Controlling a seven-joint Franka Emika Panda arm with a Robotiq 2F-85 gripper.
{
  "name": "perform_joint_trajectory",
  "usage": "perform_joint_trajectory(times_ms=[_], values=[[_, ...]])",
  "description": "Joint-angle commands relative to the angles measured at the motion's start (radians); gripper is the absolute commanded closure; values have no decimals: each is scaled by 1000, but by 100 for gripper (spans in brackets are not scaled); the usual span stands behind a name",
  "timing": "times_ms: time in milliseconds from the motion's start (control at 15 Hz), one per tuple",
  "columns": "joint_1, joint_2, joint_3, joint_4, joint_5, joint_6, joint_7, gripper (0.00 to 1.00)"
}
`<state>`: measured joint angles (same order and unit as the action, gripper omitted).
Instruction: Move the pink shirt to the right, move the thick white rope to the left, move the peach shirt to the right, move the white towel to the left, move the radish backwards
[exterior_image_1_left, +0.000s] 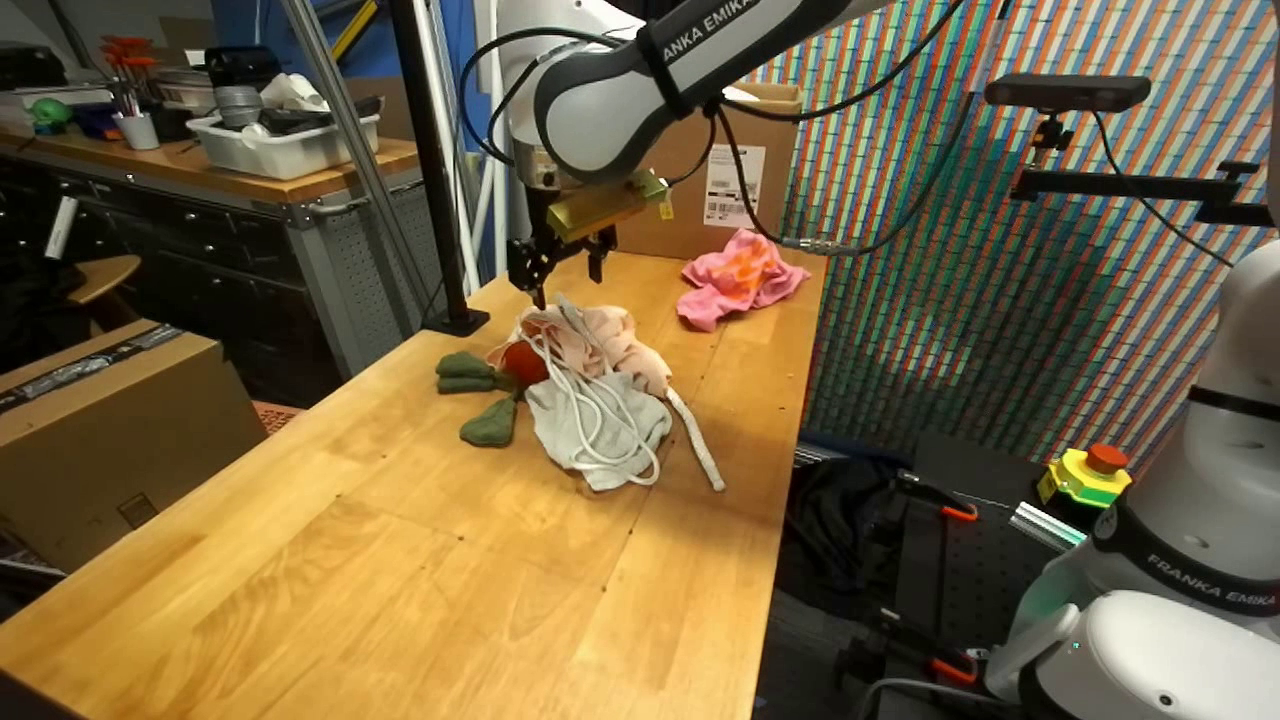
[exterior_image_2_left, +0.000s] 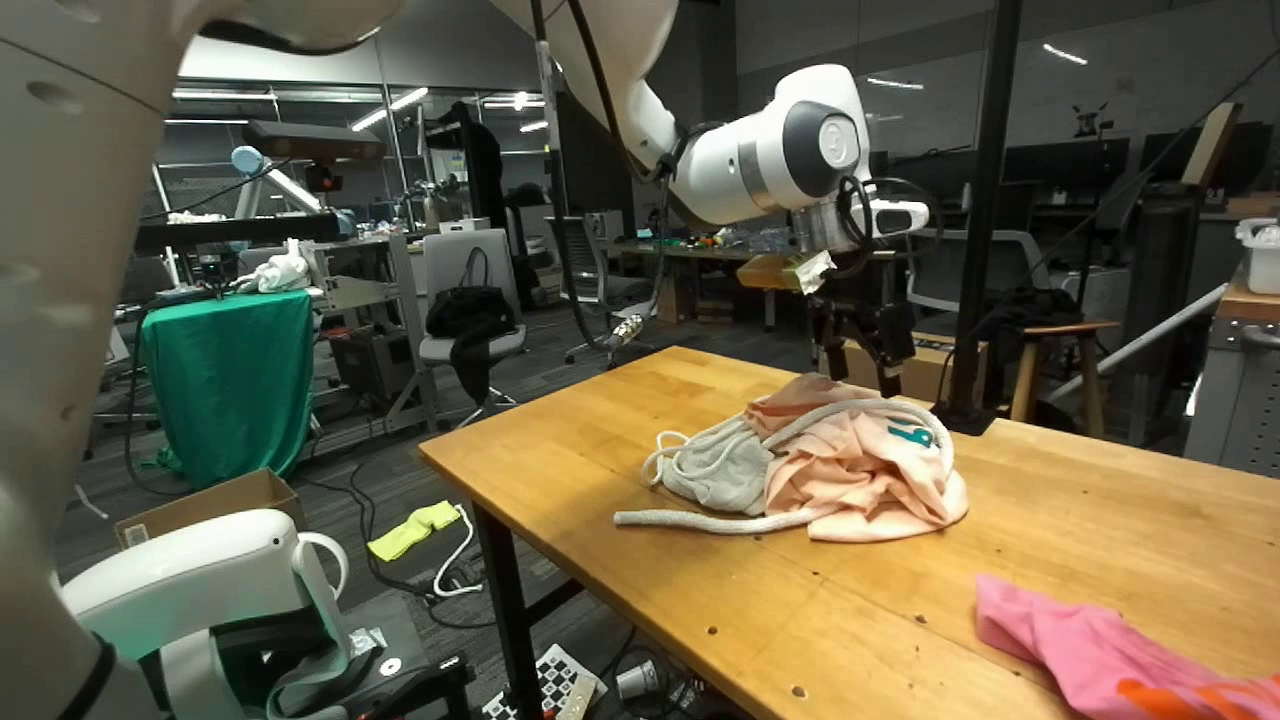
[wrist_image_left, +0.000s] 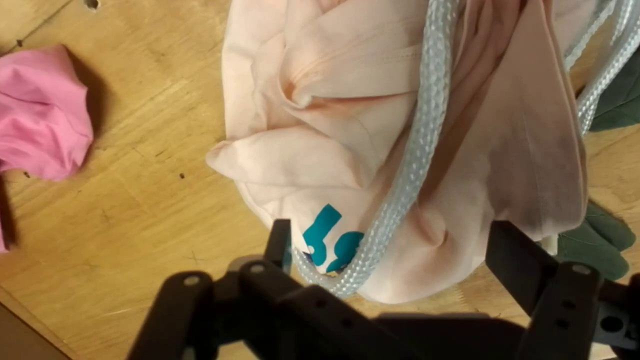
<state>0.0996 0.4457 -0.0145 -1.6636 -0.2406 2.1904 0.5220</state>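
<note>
Crumpled pink shirt (exterior_image_1_left: 738, 282) with orange print at two o'clock from a bunched peach shirt (exterior_image_1_left: 632, 345) in an exterior view, thick white rope (wrist_image_left: 420, 150) draped over the peach shirt, an end towards five o'clock, greyish-white towel (exterior_image_1_left: 557, 425) at six, red radish (exterior_image_1_left: 525, 366), green-leaved, at eight

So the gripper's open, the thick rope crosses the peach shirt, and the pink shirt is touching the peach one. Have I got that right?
Not quite: the pink shirt isn't touching the peach shirt. It lies apart, and all three views show table between them. The rest holds: the gripper is open, and the thick rope crosses the peach shirt.
</note>
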Motion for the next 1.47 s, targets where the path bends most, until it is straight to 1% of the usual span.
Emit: perform_joint_trajectory(times_ms=[0,467,867,1400], values=[[16,63,-25,84,12,-11,-36,0],[15,109,-58,125,8,-22,-40,0],[19,97,-82,107,-8,-27,-37,0],[19,101,-96,101,-24,-43,-36,0]])
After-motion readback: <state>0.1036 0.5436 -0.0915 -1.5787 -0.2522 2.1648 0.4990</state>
